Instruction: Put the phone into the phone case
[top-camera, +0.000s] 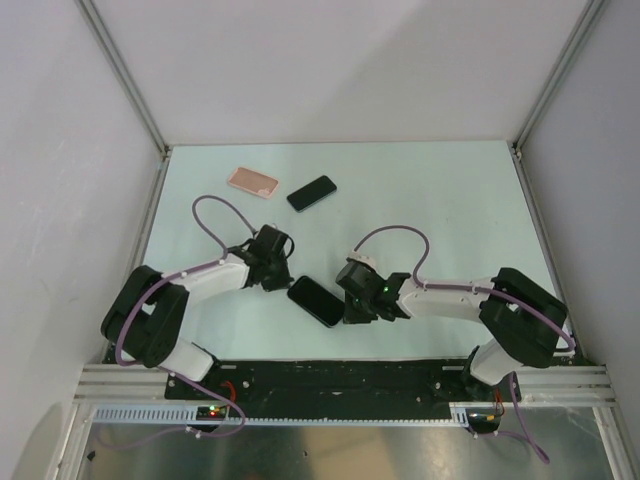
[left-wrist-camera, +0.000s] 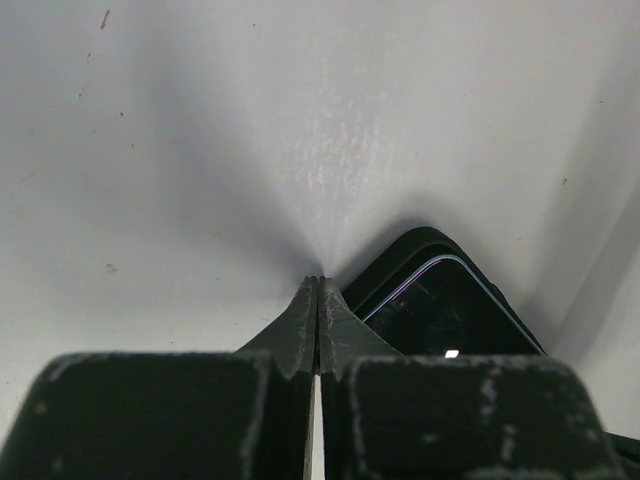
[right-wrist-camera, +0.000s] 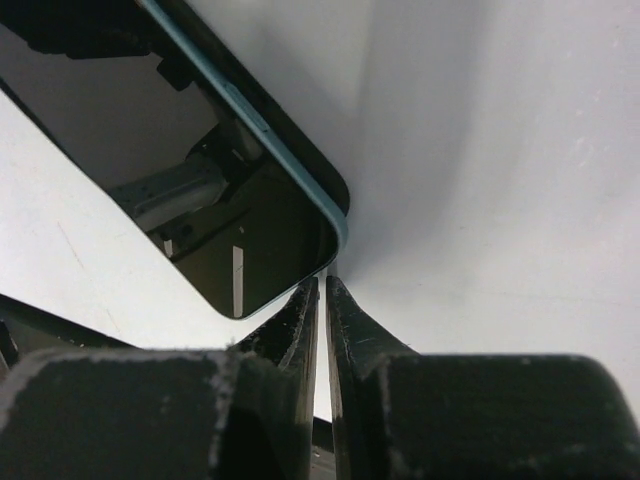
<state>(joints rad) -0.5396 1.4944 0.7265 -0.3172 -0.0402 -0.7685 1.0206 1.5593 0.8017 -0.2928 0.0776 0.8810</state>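
Showing a thin salmon-pink phone case (top-camera: 252, 182), a rounded-corner rectangle with a paler rim, lying flat and slightly askew on the far left part of a pale, matte table (top-camera: 450, 200). Lying just beside it to the right, not touching, a glossy black far phone (top-camera: 311, 193), set at a slant.

Resting well apart from the case, toward the near edge, a second dark slab, the near phone (top-camera: 315, 301), lying flat and diagonal between the two arms. Gleaming in the right wrist view as a mirror-smooth black screen with a slim teal band running round its curved corner; appearing in the left wrist view with a thicker black rim and a fine bright line tracing the glass.

Reaching in from the left, the left gripper (left-wrist-camera: 318, 285), its rough, dark, wedge-shaped fingers pressed fully together on nothing, tips hovering at the table just beside the slab's rounded corner.

Reaching in from the right, the right gripper (right-wrist-camera: 322, 285), its scuffed black fingers drawn almost together with only a thin slit between them and nothing visible inside it. Sitting right at the opposite corner of the slab, possibly touching its teal edge, though not clear enough to tell.
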